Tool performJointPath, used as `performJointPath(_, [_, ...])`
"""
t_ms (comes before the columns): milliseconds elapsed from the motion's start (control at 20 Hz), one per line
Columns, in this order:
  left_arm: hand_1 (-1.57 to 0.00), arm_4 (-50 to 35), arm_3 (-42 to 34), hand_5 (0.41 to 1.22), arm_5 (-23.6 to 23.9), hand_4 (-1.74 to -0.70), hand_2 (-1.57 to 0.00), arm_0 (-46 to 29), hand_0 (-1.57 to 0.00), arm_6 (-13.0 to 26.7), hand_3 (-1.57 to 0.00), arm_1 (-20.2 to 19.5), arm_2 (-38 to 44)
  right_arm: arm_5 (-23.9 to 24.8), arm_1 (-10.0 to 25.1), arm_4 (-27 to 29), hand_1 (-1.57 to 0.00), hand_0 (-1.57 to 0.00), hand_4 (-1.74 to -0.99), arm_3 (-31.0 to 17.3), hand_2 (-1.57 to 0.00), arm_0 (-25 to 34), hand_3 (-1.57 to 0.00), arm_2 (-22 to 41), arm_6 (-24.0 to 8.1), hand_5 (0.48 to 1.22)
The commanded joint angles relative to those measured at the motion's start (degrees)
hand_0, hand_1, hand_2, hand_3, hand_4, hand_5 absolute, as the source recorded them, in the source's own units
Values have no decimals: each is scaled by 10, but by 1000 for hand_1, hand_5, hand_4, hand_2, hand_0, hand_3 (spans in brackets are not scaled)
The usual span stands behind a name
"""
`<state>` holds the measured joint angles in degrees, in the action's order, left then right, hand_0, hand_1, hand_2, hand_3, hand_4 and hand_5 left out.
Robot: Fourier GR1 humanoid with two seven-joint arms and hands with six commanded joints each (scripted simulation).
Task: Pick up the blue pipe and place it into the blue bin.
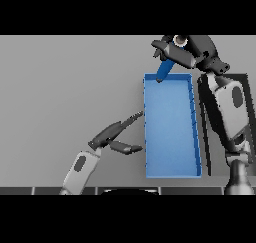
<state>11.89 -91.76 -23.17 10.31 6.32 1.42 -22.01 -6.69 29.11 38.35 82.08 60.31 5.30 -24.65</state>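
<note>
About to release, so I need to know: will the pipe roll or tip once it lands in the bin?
The pipe hangs tilted from the right hand, low end at the bin's far rim, so it will probably topple flat. Being round, it may roll, though the walls should stop it. It keeps straight in the grip, so likely stiff.

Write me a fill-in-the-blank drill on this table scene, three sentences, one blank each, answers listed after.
1. The blue pipe is held by the robot's ____ hand.
2. The pipe's lower end hangs over the far edge of the blue ____.
3. The left hand, with straight fingers, holds ____ and sits just to the left of the blue bin.

Missing words: right; bin; nothing
</note>
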Motion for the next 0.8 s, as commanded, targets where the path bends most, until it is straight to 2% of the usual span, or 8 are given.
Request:
performJointPath(0, [1,-1,-6,413,0,-874,1,-2,1,-3,1,-5,2,-3,11,9,-1571,-1571,-1741,-2,-1571,-21,-1571,-10,-1,1221])
performJointPath(200, [1,1,-7,419,-2,-865,1,-6,1,-5,1,-6,-2,12,28,3,-1571,-1571,-1741,10,-1571,-109,-1571,-10,-10,1221])
performJointPath(350, [1,-12,-15,422,-9,-875,1,-14,1,-6,1,-5,-2,29,35,-4,-1571,-1571,-1741,40,-1571,-182,-1571,1,-22,1221])
performJointPath(500, [1,-10,-13,425,-5,-879,1,-14,1,7,1,-1,-2,63,42,-13,-1571,-1571,-1741,59,-1571,-244,-1571,8,-50,1221])
performJointPath(700, [1,-6,-14,425,-5,-884,1,-23,1,-3,1,-5,-6,120,59,-38,-1571,-1571,-1741,112,-1571,-315,-1571,35,-102,1221])
performJointPath(750, [1,-6,-21,423,-7,-887,1,-31,1,-9,1,-8,-10,142,70,-41,-1571,-1571,-1741,114,-1571,-326,-1508,45,-103,1221])
